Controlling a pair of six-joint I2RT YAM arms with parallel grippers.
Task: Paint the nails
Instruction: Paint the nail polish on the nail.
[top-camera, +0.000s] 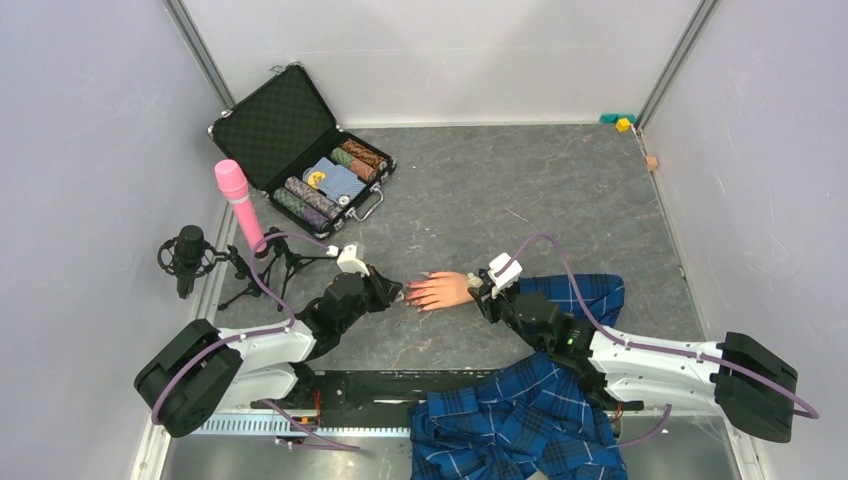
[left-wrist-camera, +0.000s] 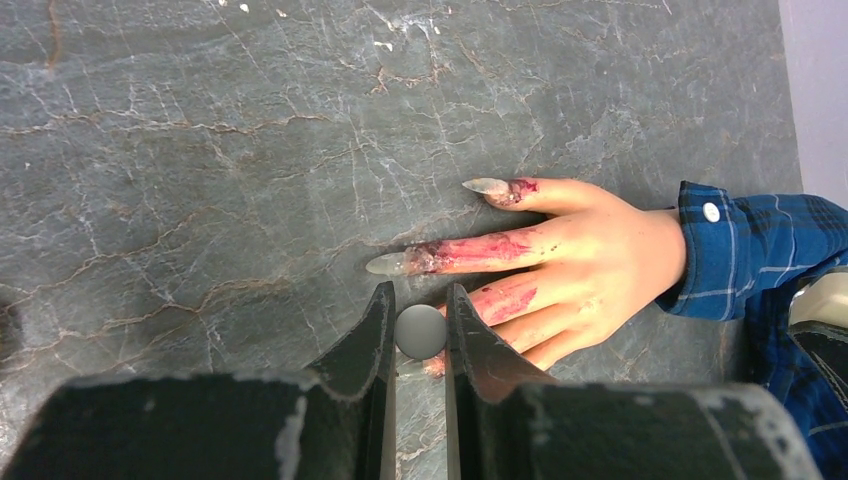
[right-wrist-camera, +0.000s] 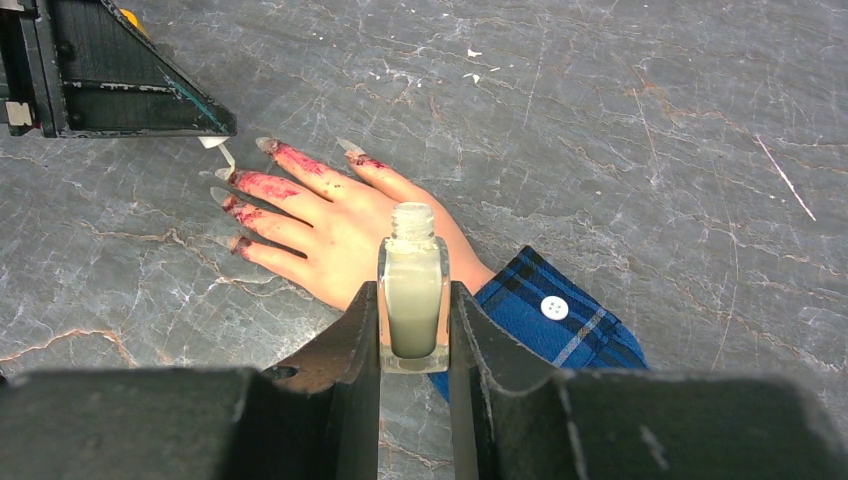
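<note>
The flesh-coloured mannequin hand (top-camera: 443, 290) lies palm down on the grey table, its blue plaid sleeve (top-camera: 585, 296) to the right. Its long pointed nails (left-wrist-camera: 390, 263) are pale, and red paint is smeared along the fingers (right-wrist-camera: 262, 184). My left gripper (top-camera: 398, 294) is at the fingertips, shut on the round white brush cap (left-wrist-camera: 420, 332). The brush tip (right-wrist-camera: 225, 160) hangs just above the nails (right-wrist-camera: 221, 195). My right gripper (top-camera: 478, 290) is over the wrist, shut on a small clear uncapped bottle (right-wrist-camera: 413, 290) of pale liquid, held upright.
An open black case (top-camera: 300, 150) with chips and cards stands at the back left. A pink microphone (top-camera: 237, 200) and a black microphone on a tripod (top-camera: 190, 255) stand at the left edge. Loose plaid cloth (top-camera: 520, 420) lies at the near edge.
</note>
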